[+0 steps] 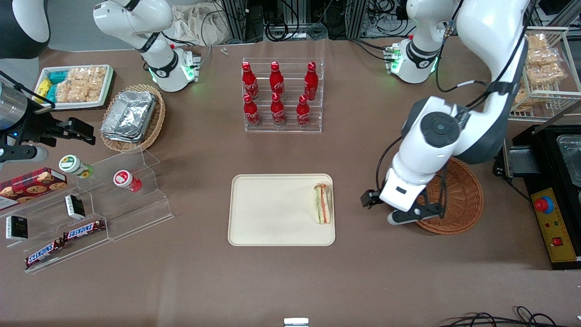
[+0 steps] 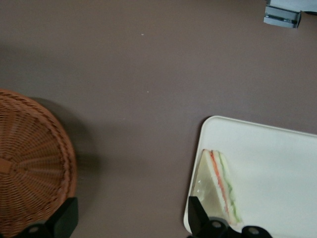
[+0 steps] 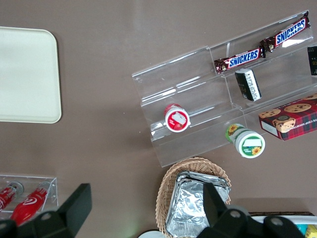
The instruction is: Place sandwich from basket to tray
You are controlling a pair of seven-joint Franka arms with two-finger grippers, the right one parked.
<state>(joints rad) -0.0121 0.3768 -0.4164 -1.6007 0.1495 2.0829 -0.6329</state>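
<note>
The sandwich (image 1: 322,204) (image 2: 220,186), a clear-wrapped wedge with orange and green layers, lies flat on the cream tray (image 1: 272,213) (image 2: 277,163), by the tray's edge nearest the working arm. The reddish-brown wicker basket (image 1: 458,200) (image 2: 29,163) stands empty toward the working arm's end. My left gripper (image 1: 400,208) (image 2: 132,218) hovers over bare table between tray and basket. It is open, with nothing between its fingers; one fingertip (image 2: 198,215) overlaps the tray's rim and the other (image 2: 67,218) sits by the basket's rim.
A clear rack of red cola bottles (image 1: 281,95) stands farther from the camera than the tray. Toward the parked arm's end are a tan basket of foil containers (image 1: 131,116) and an acrylic snack shelf (image 1: 113,200). A black machine (image 1: 558,204) stands beside the basket.
</note>
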